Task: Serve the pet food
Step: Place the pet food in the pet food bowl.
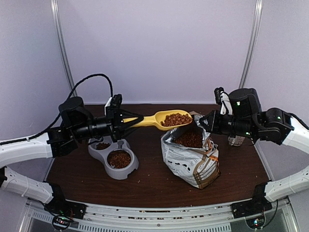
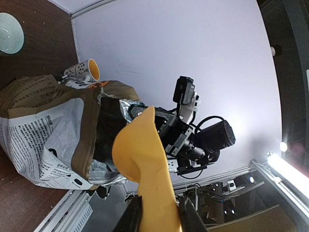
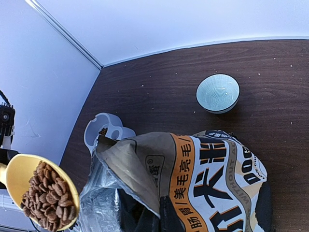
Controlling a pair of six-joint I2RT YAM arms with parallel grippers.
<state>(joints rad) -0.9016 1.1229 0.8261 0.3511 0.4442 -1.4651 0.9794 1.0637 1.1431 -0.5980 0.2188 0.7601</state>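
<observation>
Carrying step: the left gripper (image 1: 131, 120) clamps the yellow scoop (image 1: 157, 119), with kibble (image 1: 176, 119) heaped in it above the bag (image 1: 190, 162); next, swing toward eight o'clock and tip it over the bowl (image 1: 132, 162), while the right gripper (image 1: 206, 122) is closed on the bag's rim.

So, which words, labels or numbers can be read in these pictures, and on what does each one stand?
"美毛亮毛": on the orange band of the bag, right wrist view.
"DO", next letter unclear: large black letters at the bag's right edge.
Other large black characters there: cut off, not readable.
Small print on the bag's side, left wrist view: too small.
Print on the cup: blurred.
On the yellow scoop: no text seen.
</observation>
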